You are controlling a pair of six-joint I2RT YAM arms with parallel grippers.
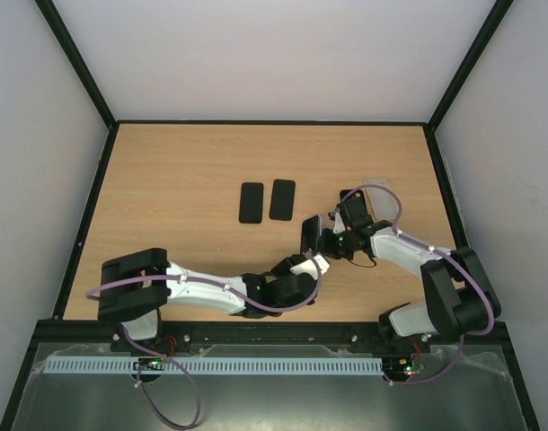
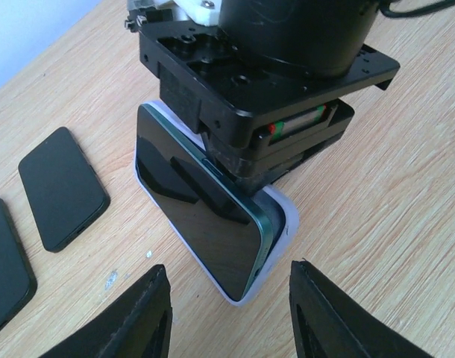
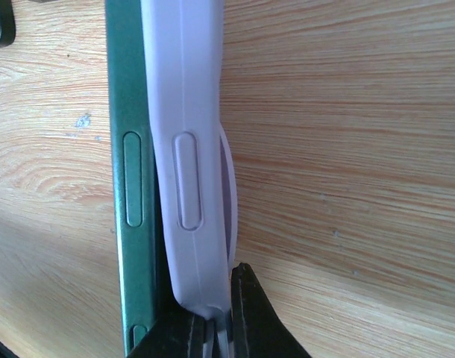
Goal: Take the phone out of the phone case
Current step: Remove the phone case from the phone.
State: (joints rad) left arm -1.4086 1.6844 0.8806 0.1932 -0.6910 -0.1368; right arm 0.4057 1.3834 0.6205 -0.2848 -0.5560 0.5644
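Note:
The phone (image 2: pixel 205 201) has a dark glossy screen and a green edge (image 3: pixel 130 112). Along one long side it stands lifted out of the pale lavender phone case (image 2: pixel 286 218), and a gap shows between the two. My right gripper (image 3: pixel 220 328) is shut on the case's side wall (image 3: pixel 186 89), holding case and phone tilted just over the wood. In the top view they sit mid-table (image 1: pixel 311 232), between both wrists. My left gripper (image 2: pixel 227 317) is open just short of the phone's near end. Its fingertips (image 2: pixel 142 317) touch nothing.
Two plain black phones (image 1: pixel 251 202) (image 1: pixel 282 199) lie flat side by side on the wooden table, left of and beyond the grippers; in the left wrist view they show at the left (image 2: pixel 63 186) (image 2: pixel 4 261). Black frame rails border the tabletop (image 1: pixel 166 180).

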